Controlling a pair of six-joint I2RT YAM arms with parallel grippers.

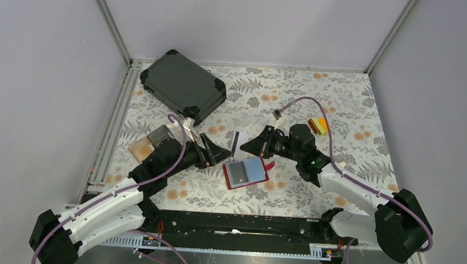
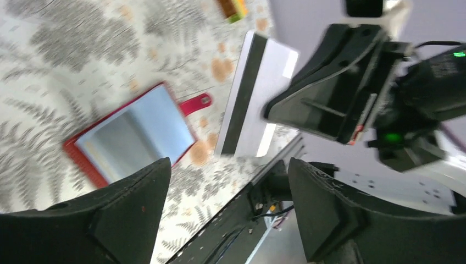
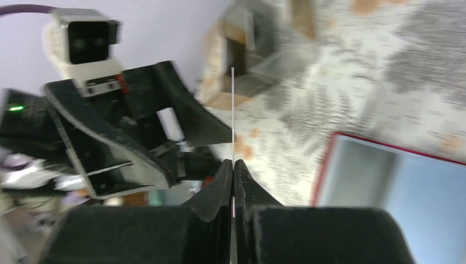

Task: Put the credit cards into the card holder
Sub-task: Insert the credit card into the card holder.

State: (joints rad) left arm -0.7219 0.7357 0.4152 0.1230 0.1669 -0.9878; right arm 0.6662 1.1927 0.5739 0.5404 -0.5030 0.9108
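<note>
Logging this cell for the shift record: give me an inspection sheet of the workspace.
Surface: table covered with a fern-patterned cloth.
Job's things: card holder lies open and flat; one credit card, white with a dark stripe, is held off the table.
Clutter: dark case at the far left; clear box by the left arm; coloured blocks to the right.
Grippers: left gripper open, holding nothing; right gripper shut on the credit card.
Cables: purple cables run along both arms.
Surroundings: grey walls; nothing else seen.
</note>
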